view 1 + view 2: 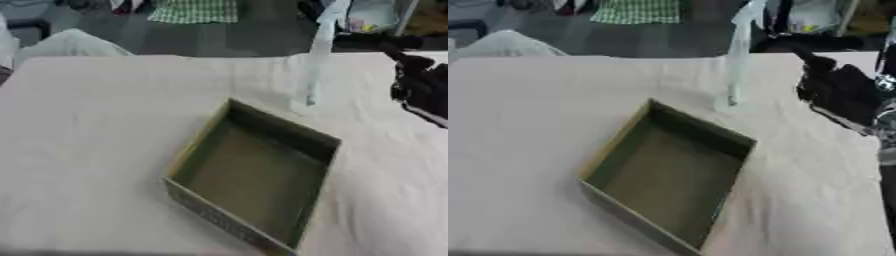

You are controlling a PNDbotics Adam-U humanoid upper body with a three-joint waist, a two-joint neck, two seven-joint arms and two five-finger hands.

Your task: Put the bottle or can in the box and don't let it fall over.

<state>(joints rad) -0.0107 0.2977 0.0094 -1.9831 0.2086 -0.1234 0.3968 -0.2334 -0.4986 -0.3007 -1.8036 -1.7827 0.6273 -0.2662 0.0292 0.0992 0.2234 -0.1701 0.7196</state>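
Box point(667, 175) sits open-topped mid-table, turned askew, nothing inside that shows; access from straight above is unobstructed. Walls stand up all round, so entry is over the rim only. Bottle point(735, 65), clear and tall, stands upright on the cloth just beyond the box's far corner, apart from the rim; it blocks a low approach from the far right. Right hand point(837, 90) is at the right edge near the bottle, not touching it, taking up the far-right strip. Table point(87, 150) to the left and near side of the box is bare cloth, wide passage there.
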